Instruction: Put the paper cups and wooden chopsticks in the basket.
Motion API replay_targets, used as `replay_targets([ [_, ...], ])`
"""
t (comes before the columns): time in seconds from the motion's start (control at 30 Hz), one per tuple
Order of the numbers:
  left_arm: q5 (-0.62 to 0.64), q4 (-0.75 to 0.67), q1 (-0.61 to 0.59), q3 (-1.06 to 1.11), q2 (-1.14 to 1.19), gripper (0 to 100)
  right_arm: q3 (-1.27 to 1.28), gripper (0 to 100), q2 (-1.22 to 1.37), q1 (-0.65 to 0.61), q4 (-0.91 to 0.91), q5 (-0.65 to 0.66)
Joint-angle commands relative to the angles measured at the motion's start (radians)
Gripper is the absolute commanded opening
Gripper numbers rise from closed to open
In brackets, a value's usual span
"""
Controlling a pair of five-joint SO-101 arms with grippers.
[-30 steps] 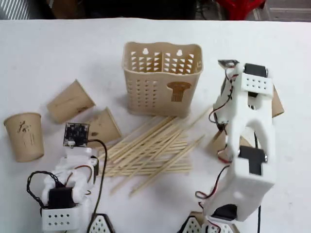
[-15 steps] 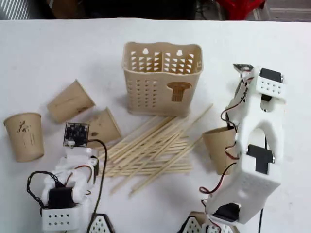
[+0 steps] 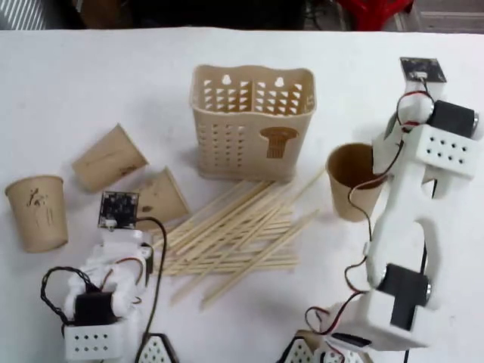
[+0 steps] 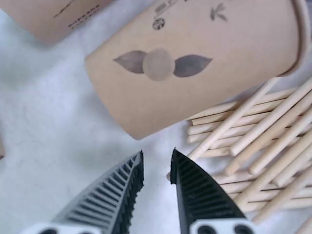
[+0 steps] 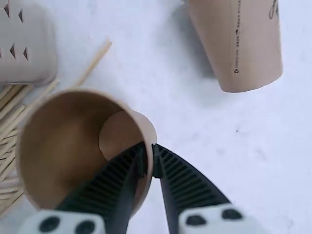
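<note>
Clearly the right jaws pinch one wall of a paper cup [image 5: 63, 141] at its rim, near the basket [image 3: 253, 144]; light and easily crushed, it wants gentle pressure, while the left jaws hang narrowly apart by the chopsticks [image 4: 253, 146].

cup [image 3: 346, 168] partly behind right arm [image 3: 408, 198]; basket [image 5: 23, 46] cropped

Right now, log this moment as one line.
right tool shut on paper cup rim | cup beside basket | left tool open near chopsticks
</note>
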Motion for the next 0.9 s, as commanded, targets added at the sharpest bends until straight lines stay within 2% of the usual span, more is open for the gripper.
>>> replay_targets([
  [0.0,-0.008,0.006,0.007,-0.002,-0.005,11,0.035,1.6,-0.199,-0.013,-0.039,-0.009],
  [0.13,-0.008,0.006,0.007,-0.002,-0.005,11,0.187,1.6,-0.435,-0.114,-0.088,-0.012],
  [0.3,-0.008,0.006,0.007,-0.002,-0.005,11,0.230,1.5,-0.611,-0.263,-0.174,-0.123],
  [0.6,-0.008,0.006,0.007,-0.002,-0.005,11,-0.071,1.5,-0.622,-0.334,-0.305,-0.341],
  [0.77,-0.008,0.006,0.007,-0.002,-0.005,11,-0.052,1.5,-0.599,-0.458,-0.398,-0.350],
  [0.87,-0.008,0.006,0.007,-0.002,-0.005,11,-0.002,1.6,-0.544,-0.476,-0.415,-0.350],
])
